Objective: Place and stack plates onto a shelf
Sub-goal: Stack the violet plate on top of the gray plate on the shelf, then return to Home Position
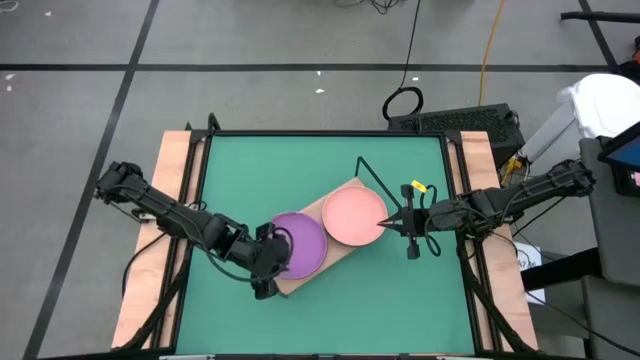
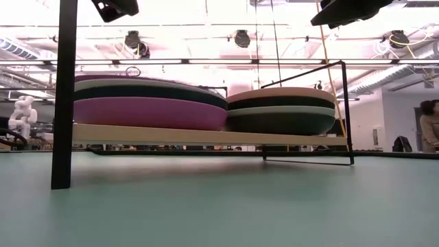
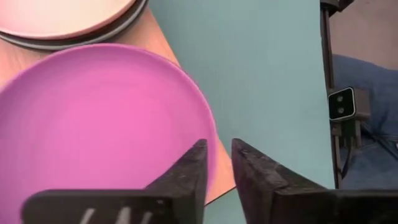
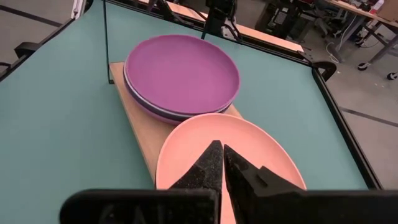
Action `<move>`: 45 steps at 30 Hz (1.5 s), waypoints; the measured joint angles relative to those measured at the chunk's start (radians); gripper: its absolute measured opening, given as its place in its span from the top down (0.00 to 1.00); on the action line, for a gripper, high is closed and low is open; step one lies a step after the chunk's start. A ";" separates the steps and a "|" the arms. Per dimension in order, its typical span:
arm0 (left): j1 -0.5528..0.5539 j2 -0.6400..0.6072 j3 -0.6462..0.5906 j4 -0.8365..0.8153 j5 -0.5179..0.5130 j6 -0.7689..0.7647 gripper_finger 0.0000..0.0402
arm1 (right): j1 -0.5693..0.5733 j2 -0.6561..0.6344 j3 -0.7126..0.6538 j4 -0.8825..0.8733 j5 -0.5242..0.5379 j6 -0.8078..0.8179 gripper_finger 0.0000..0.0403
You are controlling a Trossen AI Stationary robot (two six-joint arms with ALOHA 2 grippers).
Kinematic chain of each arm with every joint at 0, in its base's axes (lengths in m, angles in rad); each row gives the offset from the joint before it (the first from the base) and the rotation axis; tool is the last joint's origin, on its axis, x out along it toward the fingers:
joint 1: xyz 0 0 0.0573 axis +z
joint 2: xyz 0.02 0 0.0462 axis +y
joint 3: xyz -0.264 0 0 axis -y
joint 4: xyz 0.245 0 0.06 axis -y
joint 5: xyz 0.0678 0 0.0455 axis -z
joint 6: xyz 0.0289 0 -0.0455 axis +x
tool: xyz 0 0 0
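Observation:
The wooden shelf (image 1: 335,250) lies slantwise on the green table, with black wire frames at its ends (image 2: 65,96). It carries two plate stacks side by side. One is topped by a purple plate (image 1: 298,243) (image 3: 99,124), the other by a pink plate (image 1: 354,215) (image 4: 224,149); dark and mint rims show beneath (image 2: 281,110). My left gripper (image 3: 217,152) is slightly open above the purple plate's rim, and hangs clear over that stack in the low view (image 2: 113,7). My right gripper (image 4: 219,152) is shut and hovers over the pink plate's edge (image 2: 350,10).
Wooden side rails (image 1: 175,200) border the table left and right. A keyboard (image 1: 455,122) sits beyond the far edge, and a person (image 1: 600,110) stands off the right side. A yellow tag (image 1: 418,187) hangs near the right arm. Bare green tabletop (image 1: 260,170) lies around the shelf.

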State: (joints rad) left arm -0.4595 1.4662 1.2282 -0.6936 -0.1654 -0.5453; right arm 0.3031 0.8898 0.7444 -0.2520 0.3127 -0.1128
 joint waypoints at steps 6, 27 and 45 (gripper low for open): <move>0.000 0.000 0.000 0.024 -0.001 0.013 0.70 | 0.000 0.000 0.000 0.000 0.000 0.000 1.00; 0.007 0.000 0.000 0.125 -0.128 0.427 0.85 | 0.000 0.000 0.000 0.061 -0.001 -0.029 1.00; 0.039 -0.226 -0.186 0.224 -0.129 0.514 0.90 | 0.000 -0.106 0.000 0.012 0.000 -0.083 1.00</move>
State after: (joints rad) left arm -0.4210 1.2400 1.0422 -0.4695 -0.2947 -0.0311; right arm 0.3031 0.7839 0.7444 -0.2402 0.3122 -0.1955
